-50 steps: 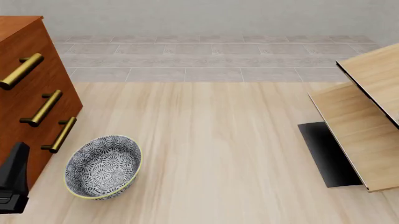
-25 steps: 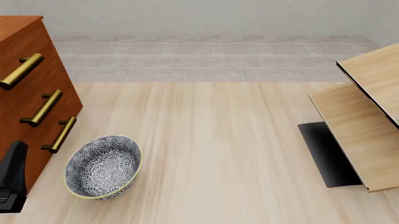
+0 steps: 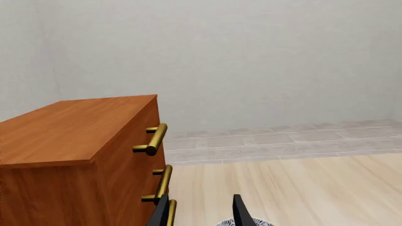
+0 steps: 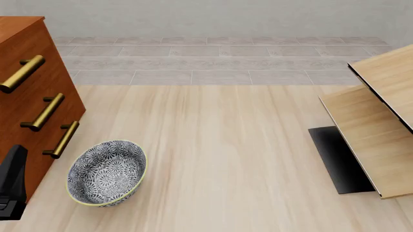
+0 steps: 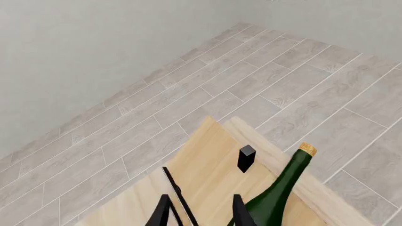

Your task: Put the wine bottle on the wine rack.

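Front view, lower left corner: left gripper [image 4: 13, 186] showed only as a dark block beside the cabinet [image 4: 26, 104]. In its wrist view the fingers [image 3: 240, 213] stood apart with nothing between them; the bowl's rim barely showed at the bottom edge.

Just right of that gripper, the bowl [image 4: 107, 172] sat on the table [image 4: 219, 145], close to the cabinet's lowest handle.

Right edge of the front view: rack [image 4: 377, 130], slanted pale panels over a black base plate. No bottle visible in this view, and no right arm.

Right wrist view: right gripper [image 5: 199, 212], finger tips apart at bottom centre, empty. Bottle [image 5: 276, 193] at lower right, just beside one finger, leaning against the rack's [image 5: 207, 174] panel, gold cap up. Whether it was seated or merely propped, I could not tell.

Risk, as a judgement: the bottle looked close to the finger; any sideways move could nudge it and send it sliding off the panel.
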